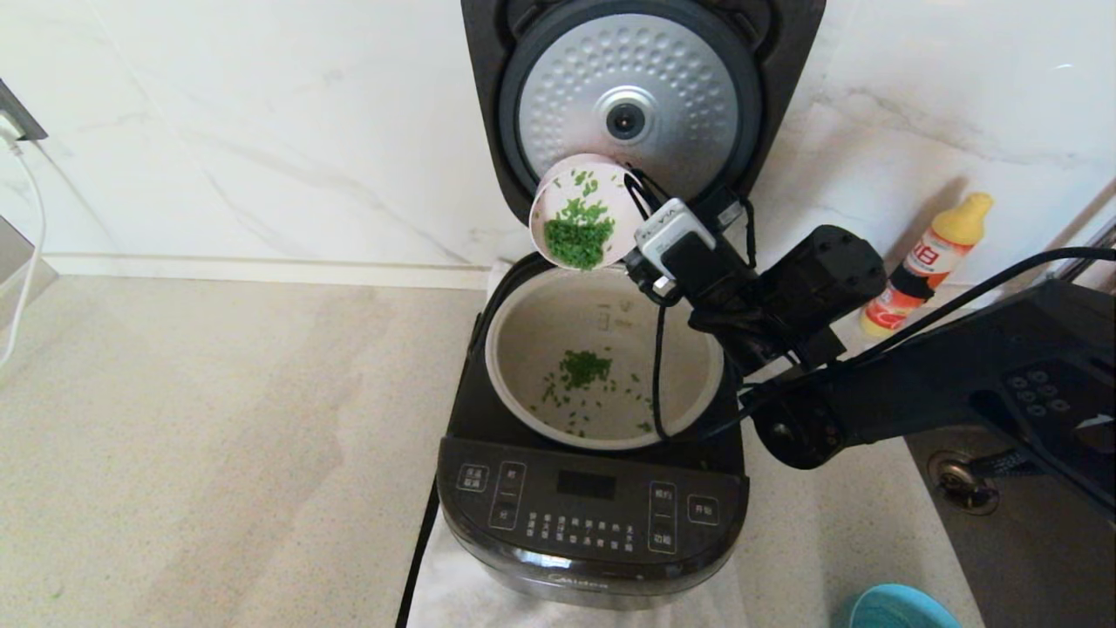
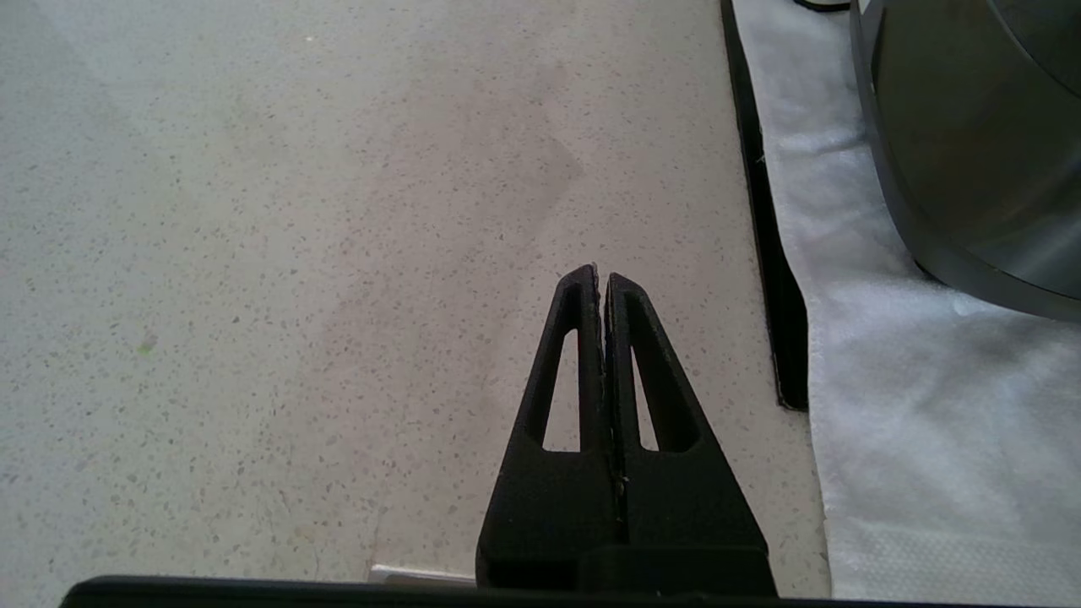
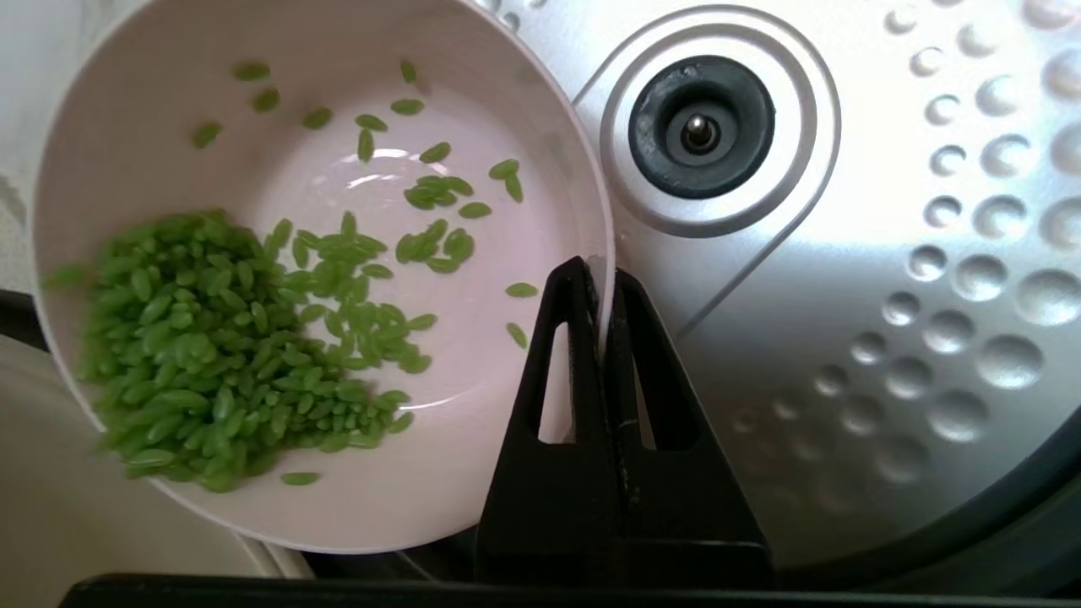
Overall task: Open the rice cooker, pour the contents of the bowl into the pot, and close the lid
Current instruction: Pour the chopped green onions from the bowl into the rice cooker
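The black rice cooker [image 1: 593, 523] stands with its lid [image 1: 629, 96] raised, the dimpled silver underside [image 3: 887, 253] facing me. In its body sits the pale pot [image 1: 523, 349], with some green grains [image 1: 584, 368] on its bottom. My right gripper [image 3: 601, 283] is shut on the rim of the small pink bowl [image 1: 567, 187], holding it tipped steeply over the pot's back edge. A heap of green grains [image 3: 220, 346] lies at the bowl's lower side. My left gripper [image 2: 600, 279] is shut on nothing, low over the counter left of the cooker.
A white cloth [image 2: 912, 405] lies under the cooker, and a flat black strip runs along its edge. An orange bottle with a yellow cap [image 1: 928, 262] stands by the wall at right. A blue bowl [image 1: 902, 608] sits at the front right. A sink drain [image 1: 959, 480] is right.
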Tool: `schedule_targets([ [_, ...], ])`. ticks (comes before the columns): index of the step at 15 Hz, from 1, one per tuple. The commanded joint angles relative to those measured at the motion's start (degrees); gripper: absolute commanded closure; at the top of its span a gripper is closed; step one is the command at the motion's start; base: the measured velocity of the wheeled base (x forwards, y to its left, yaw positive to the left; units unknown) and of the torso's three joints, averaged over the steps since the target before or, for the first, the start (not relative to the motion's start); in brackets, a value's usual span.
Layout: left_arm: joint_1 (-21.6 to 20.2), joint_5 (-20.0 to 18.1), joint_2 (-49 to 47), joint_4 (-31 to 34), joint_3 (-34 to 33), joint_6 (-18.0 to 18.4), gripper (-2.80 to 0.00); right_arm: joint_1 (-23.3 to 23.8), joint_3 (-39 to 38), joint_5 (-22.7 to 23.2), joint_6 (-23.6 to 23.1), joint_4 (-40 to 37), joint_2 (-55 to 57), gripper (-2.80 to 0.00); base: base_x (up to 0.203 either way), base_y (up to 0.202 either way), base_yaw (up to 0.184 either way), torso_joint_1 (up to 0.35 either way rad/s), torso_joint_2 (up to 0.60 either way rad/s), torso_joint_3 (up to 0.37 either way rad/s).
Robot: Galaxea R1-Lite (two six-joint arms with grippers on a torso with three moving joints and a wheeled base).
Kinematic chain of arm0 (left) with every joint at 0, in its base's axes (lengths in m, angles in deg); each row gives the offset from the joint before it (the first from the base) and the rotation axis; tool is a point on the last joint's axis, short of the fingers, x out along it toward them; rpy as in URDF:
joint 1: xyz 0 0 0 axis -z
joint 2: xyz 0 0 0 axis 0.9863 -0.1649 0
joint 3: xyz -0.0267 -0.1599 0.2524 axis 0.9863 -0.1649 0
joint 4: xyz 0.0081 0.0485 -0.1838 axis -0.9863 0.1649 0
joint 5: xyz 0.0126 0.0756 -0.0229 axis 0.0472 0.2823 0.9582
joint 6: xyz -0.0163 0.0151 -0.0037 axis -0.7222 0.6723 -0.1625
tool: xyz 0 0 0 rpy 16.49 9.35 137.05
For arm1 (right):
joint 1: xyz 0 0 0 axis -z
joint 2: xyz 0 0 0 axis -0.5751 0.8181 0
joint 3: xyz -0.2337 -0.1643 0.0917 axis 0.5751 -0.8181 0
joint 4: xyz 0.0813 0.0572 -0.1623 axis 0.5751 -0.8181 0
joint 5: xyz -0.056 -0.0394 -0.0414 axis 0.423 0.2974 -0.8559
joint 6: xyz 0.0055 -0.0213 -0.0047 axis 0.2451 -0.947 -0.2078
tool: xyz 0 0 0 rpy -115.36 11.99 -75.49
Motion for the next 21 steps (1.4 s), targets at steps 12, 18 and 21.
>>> schedule_targets([
  [12,0.0,0.0,0.0,0.0,-0.5,0.0,0.00,-0.8,-1.3,-0.2,0.1,0.5,-5.3,0.00,0.000,0.000,0.000,0.000,0.00,0.000],
  [18,0.0,0.0,0.0,0.0,-0.5,0.0,0.00,-0.9,-2.8,-0.2,0.1,0.5,-2.9,0.00,0.000,0.000,0.000,0.000,0.00,0.000],
  [21,0.0,0.0,0.0,0.0,-0.5,0.0,0.00,-1.4,-1.8,-0.5,0.1,0.5,-3.8,0.00,0.000,0.000,0.000,0.000,0.00,0.000],
])
